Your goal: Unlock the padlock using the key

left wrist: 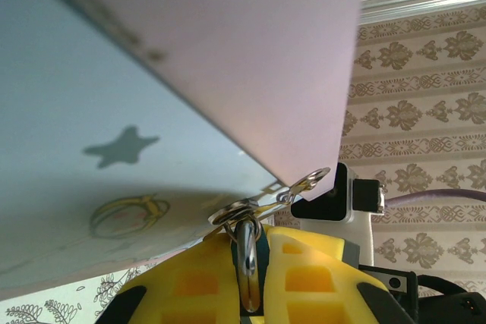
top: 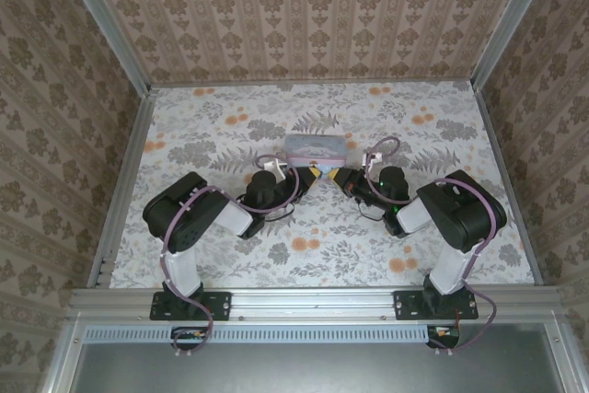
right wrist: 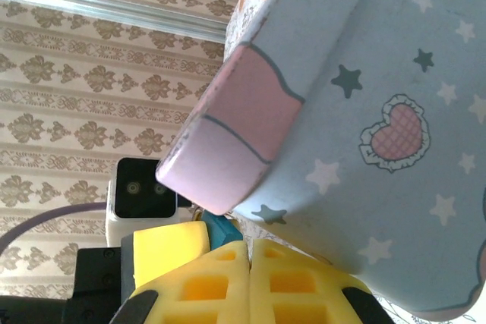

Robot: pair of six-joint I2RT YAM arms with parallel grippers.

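At mid-bench, listing one pale blue tin, lying flat on the floral cover toward the far side. Just in front of its near edge, noting the left end effector and the right end effector standing tip to tip, with both arms angling inward from the near rail.

On the left wrist view, recording yellow fingers clamping tight on the padlock. Seeing its bright metal shackle standing up out of the seam, with a dark teal sliver of body alongside. Logging a small metal ring lying across the shackle top, right against the tin's edge in this view. Logging also a second bright loop just beyond it at the tin's corner. Not managing to tell the key apart from these loops.

On the right wrist view, recording the right end effector's yellow fingers pressing together with no gap along the seam. Not being able to tell whether anything thin is pinched there. Spotting a teal-blue corner of the padlock just beyond the tips, tucked under the tin's pink rounded corner and beside a yellow finger of the opposite end effector. Noting stars and a heart printed on the tin's blue face.
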